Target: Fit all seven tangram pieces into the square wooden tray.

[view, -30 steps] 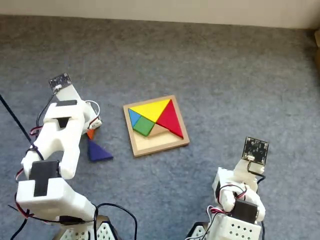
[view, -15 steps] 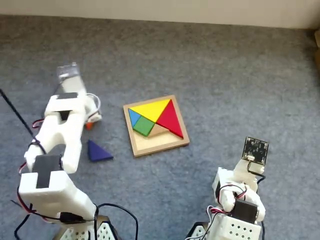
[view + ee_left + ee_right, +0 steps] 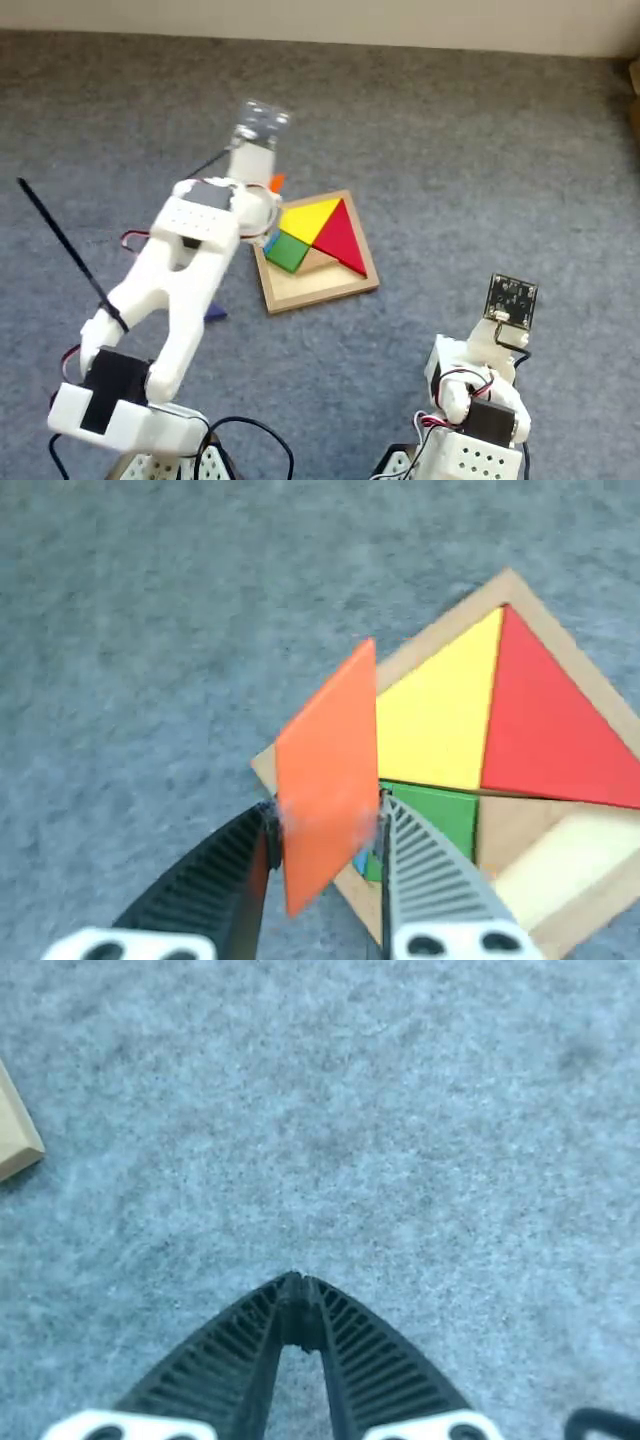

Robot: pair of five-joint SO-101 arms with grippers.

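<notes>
I see the grey, carpet-textured desk (image 3: pixel 480 150) running under everything. My white left arm (image 3: pixel 170 290) stretches across it towards the square wooden tray (image 3: pixel 300 292) and covers the tray's far-left corner in the high view. The white right arm (image 3: pixel 475 400) sits folded at the near edge, well apart from the tray. The right jaws are closed on nothing above bare desk, and one corner of the tray (image 3: pixel 15 1140) is cut off at the edge of that wrist view.

In the tray, a large red triangle (image 3: pixel 340 240) and a large yellow triangle (image 3: pixel 305 217) lie flat, touching along one edge. A green square (image 3: pixel 288 251) sits just beside them. Part of the tray floor (image 3: pixel 575 855) is bare pale wood. I cannot tell whether the tan patch beside the green square is a piece or more floor.

The left jaws are clamped on a flat orange parallelogram (image 3: pixel 328 775). It stands on edge between the two fingers and sticks out past their tips, over the tray's rim by the yellow triangle (image 3: pixel 440 715). From above, a mere orange sliver (image 3: pixel 276 183) shows past the wrist.

A small light-blue triangle (image 3: pixel 268 238) is half hidden by the arm. A dark blue triangle (image 3: pixel 215 314) on the desk pokes out from under the arm, most of it covered.
</notes>
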